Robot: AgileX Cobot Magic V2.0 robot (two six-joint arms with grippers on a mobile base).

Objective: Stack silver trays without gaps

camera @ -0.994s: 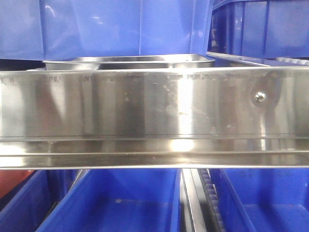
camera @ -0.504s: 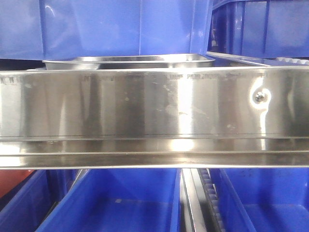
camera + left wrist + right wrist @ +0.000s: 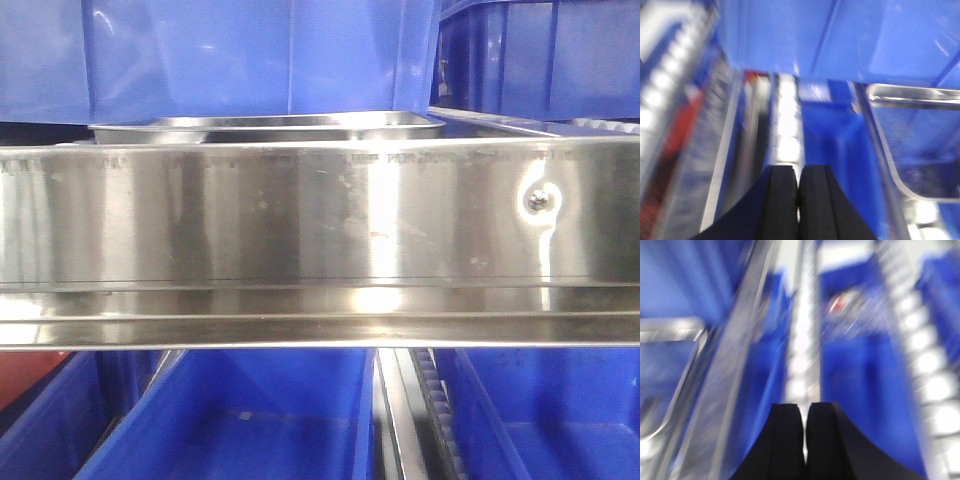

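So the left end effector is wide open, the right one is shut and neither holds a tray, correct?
No. The left end effector is shut too, fingers pressed together in the left wrist view. The right end effector is shut and neither holds the silver tray.

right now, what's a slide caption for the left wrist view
Closed left end effector facing a blue bin, with a silver tray corner at right.

Right of the left gripper point(image 3: 798, 172), whose black fingers point(image 3: 782, 200) look matt and rubbery, the shallow rectangular silver steel tray point(image 3: 910, 96) shines mirror-glossy; the blue plastic bin wall point(image 3: 840, 35) ahead seems smooth, though blurred.
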